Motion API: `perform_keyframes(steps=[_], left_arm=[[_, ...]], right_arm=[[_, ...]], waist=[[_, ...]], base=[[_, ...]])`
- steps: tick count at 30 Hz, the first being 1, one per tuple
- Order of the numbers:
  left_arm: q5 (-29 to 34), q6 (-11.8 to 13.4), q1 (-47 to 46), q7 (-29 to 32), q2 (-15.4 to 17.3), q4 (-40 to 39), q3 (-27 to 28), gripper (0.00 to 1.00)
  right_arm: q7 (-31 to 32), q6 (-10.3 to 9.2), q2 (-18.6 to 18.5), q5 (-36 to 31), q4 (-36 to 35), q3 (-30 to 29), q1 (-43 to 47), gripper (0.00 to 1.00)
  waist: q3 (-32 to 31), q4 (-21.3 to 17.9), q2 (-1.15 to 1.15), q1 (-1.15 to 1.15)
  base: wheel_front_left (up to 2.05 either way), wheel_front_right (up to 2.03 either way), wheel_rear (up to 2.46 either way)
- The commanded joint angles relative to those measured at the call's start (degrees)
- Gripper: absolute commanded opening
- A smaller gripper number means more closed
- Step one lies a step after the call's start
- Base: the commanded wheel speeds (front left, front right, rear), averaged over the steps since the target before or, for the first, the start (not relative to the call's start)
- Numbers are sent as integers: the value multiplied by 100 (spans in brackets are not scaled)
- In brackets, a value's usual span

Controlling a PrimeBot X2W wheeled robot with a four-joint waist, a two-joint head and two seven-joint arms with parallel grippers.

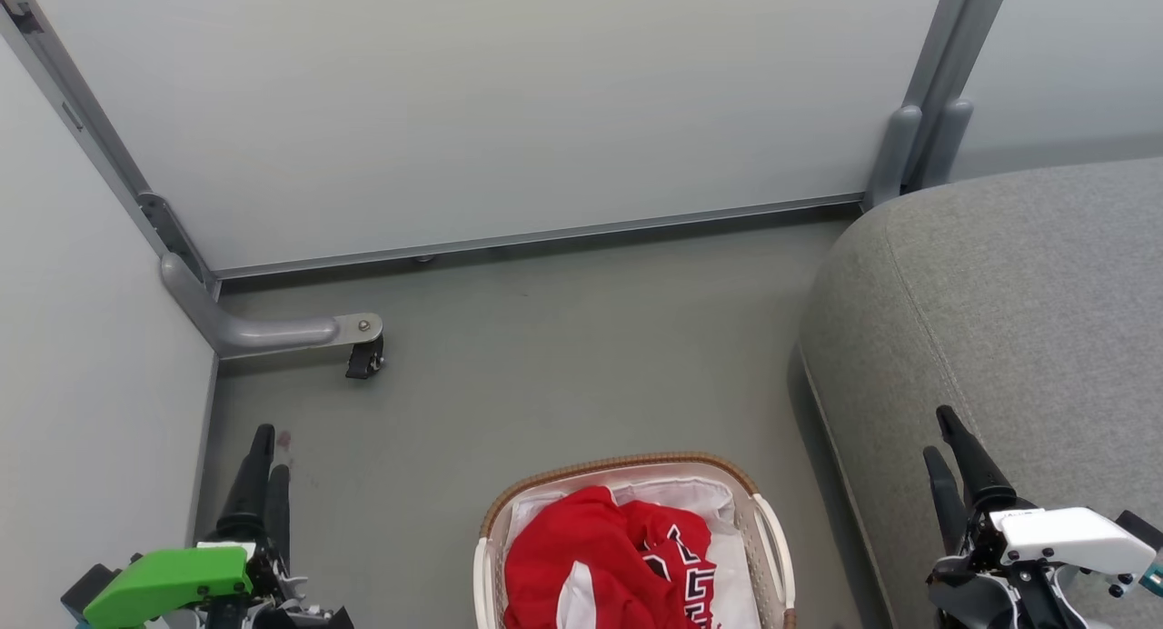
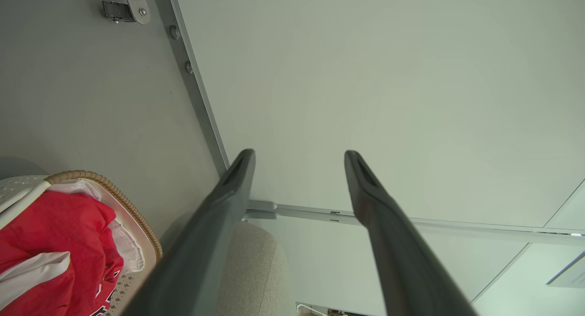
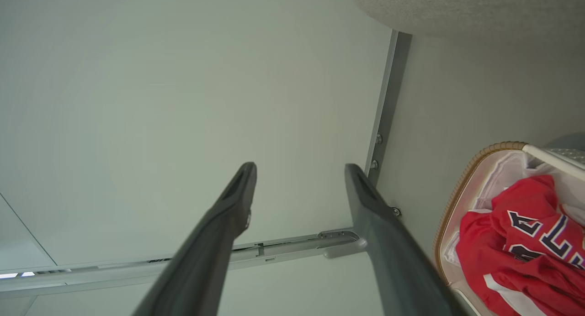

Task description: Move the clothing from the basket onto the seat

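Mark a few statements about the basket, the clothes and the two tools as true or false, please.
1. The bright red clothing lies in the small oval white plastic basket with a brown woven rim. True.
2. The left tool is shut on a garment. False: it is open and holds nothing.
3. The large grey fabric seat is on the basket's right in the head view. True.
4. A red garment lies on the seat. False: both garments are in the basket.
5. The right tool is open. True.
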Motion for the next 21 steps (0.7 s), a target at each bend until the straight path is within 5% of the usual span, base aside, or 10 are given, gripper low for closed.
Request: perform_keyframes(steps=[1, 12, 21], left_arm=[[53, -15, -95, -61, 18, -134, -70, 100], [602, -20, -77, -354, 26, -280, -248, 100], [1505, -24, -60, -570, 32, -515, -370, 100]], right_arm=[[-67, 1, -42, -84, -104, 26, -56, 100], [-360, 2, -57, -638, -119, 17, -35, 100], [-575, 2, -68, -1796, -387, -20, -4, 100]], waist=[[1, 1, 0, 0], [-6, 8, 0, 0], [-20, 20, 0, 0]], base=[[0, 0, 0], [0, 0, 0], [0, 0, 0]])
